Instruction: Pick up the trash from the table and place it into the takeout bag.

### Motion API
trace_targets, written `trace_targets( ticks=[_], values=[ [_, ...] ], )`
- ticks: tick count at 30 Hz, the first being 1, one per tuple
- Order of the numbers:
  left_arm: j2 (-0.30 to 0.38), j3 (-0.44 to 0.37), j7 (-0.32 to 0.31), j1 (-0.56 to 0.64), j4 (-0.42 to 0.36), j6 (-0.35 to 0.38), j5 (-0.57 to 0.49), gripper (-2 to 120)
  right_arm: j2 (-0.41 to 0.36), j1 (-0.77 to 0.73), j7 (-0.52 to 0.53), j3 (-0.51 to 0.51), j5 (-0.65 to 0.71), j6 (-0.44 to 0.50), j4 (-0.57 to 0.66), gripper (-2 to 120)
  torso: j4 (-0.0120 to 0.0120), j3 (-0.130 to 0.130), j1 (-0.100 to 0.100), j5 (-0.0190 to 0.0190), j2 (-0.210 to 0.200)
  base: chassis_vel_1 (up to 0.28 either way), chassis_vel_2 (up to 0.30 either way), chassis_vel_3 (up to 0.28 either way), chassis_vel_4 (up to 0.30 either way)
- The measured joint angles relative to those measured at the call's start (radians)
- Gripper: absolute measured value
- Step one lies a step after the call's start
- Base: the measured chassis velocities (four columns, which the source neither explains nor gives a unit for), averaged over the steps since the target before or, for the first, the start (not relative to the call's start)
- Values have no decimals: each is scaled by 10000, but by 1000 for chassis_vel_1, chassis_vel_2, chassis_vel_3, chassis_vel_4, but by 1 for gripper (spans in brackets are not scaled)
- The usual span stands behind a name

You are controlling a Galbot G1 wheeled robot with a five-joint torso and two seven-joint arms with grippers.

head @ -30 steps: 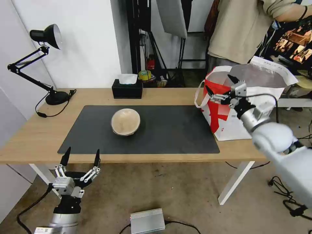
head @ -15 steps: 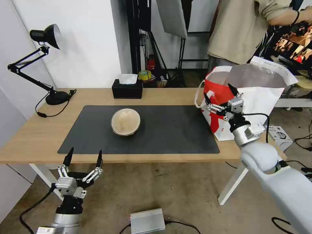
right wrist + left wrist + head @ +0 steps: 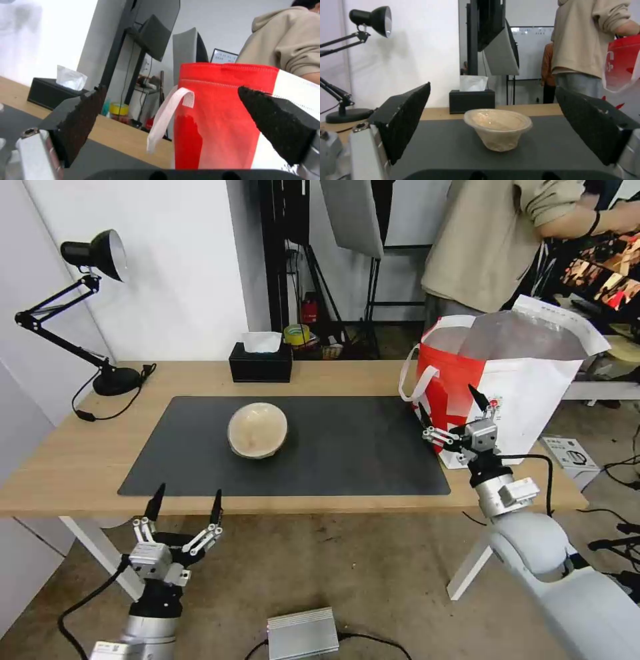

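- The round tan bowl sits on the dark grey mat [image 3: 347, 447].
- The right gripper [image 3: 452, 410], spread wide and empty, hangs in front of the white and red takeout bag [image 3: 527, 393].
- The left gripper [image 3: 186, 501], spread wide, hovers in front of the light-wood table [image 3: 60, 460] edge.

Light-wood table [image 3: 67, 460], matt dark mat [image 3: 347, 447] (smooth), cloth-like takeout bag [image 3: 527, 400] with foil lining.

The right gripper [image 3: 451, 411] drops from the takeout bag's [image 3: 520, 400] mouth and pulls back toward the near table edge, its fingers spread and empty. The left gripper [image 3: 186, 500] shifts slightly right, in front of the table's [image 3: 67, 460] near edge, also spread.
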Motion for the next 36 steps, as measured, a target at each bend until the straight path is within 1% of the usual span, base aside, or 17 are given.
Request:
trace_targets(
  ticks=[6,9,10,14,21,26,28,30,32,36],
  values=[
    [-30,133,-9,-71,38,0,156,100,353,-871,-45,422,-427,169,343,100,-2,0,0,0,0,0,0,0,0],
    [11,149,-20,70,-189,0,177,100,663,-1571,-145,863,-756,343,652,100,-1,0,0,0,0,0,0,0,0],
    [11,149,-20,70,-189,0,177,100,663,-1571,-145,863,-756,343,652,100,-1,0,0,0,0,0,0,0,0],
    [253,67,-67,159,-346,13,76,100,989,-2265,-217,1234,-1088,450,1014,100,-2,0,0,1,0,0,0,0,0],
    [434,38,-318,58,-456,199,-61,100,1495,-3292,-214,1635,-1478,620,1483,100,-2,0,0,1,0,0,0,0,0],
    [519,54,-369,33,-521,275,-105,100,1669,-3766,71,1780,-1587,635,1790,100,-2,0,0,-1,0,0,0,0,0],
    [549,64,-383,36,-527,302,-108,100,1770,-4050,365,1801,-1765,608,2004,100,-1,0,0,0,-1,0,0,0,0],
    [557,64,-398,45,-537,312,-109,100,1827,-4215,526,1830,-1877,513,2114,100,-1,0,0,0,-1,0,0,0,0],
    [572,53,-434,63,-546,325,-109,100,1956,-4659,859,1820,-1926,158,2389,100,-1,0,0,0,-1,0,0,0,0],
    [585,9,-456,56,-546,326,-109,100,2146,-5048,996,1769,-2278,5,2557,100,-1,0,-1,0,0,0,0,0,0]
  ],
)
